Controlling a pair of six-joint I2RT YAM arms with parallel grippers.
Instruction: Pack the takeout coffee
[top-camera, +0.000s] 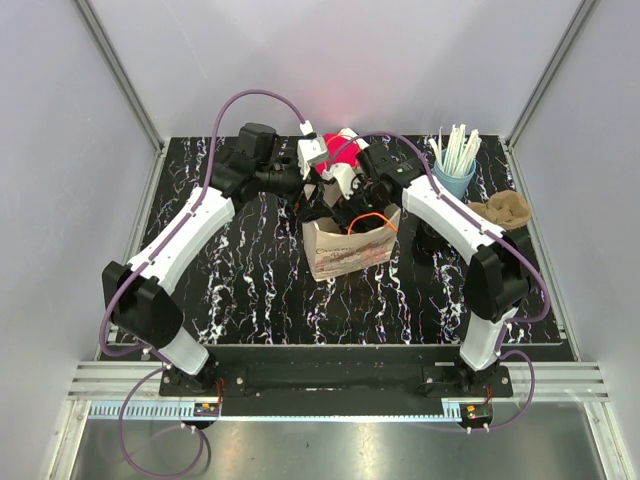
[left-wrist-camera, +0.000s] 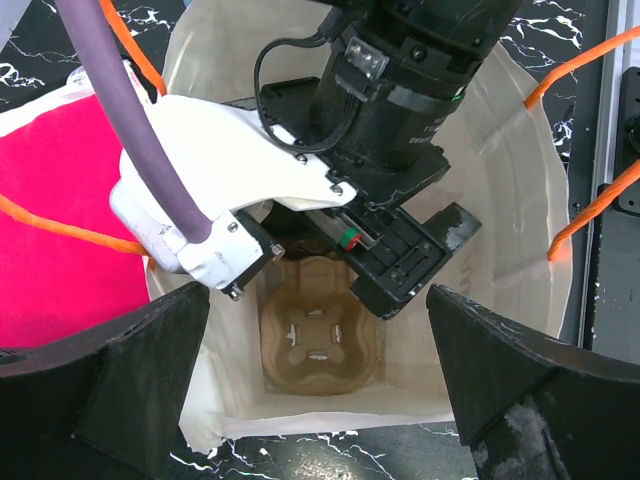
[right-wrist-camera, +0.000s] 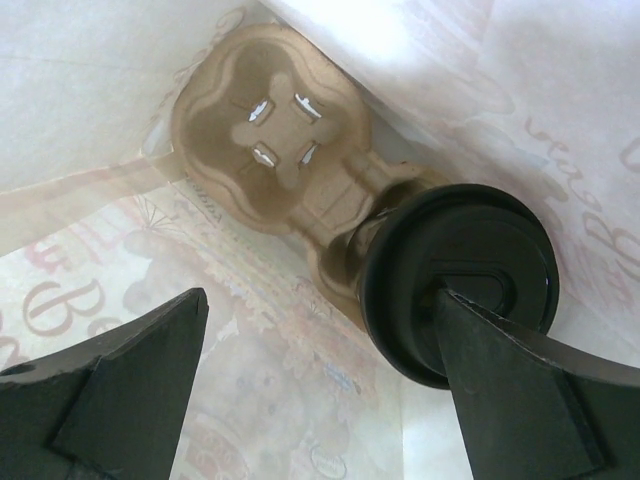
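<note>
A paper bag (top-camera: 345, 250) with orange handles stands open at mid-table. A brown pulp cup carrier (right-wrist-camera: 265, 135) lies at its bottom and also shows in the left wrist view (left-wrist-camera: 318, 340). A coffee cup with a black lid (right-wrist-camera: 455, 285) sits in one carrier slot. My right gripper (right-wrist-camera: 320, 390) is down inside the bag, jaws open, its right finger over the lid. My left gripper (left-wrist-camera: 320, 375) hovers open above the bag's mouth, one finger to each side. From there the right gripper (left-wrist-camera: 405, 255) hides the cup.
A blue cup of white stirrers (top-camera: 454, 170) stands at the back right, with a crumpled brown item (top-camera: 505, 210) beside it. A pink-red surface (left-wrist-camera: 60, 230) lies behind the bag mouth. Both arms crowd the space over the bag.
</note>
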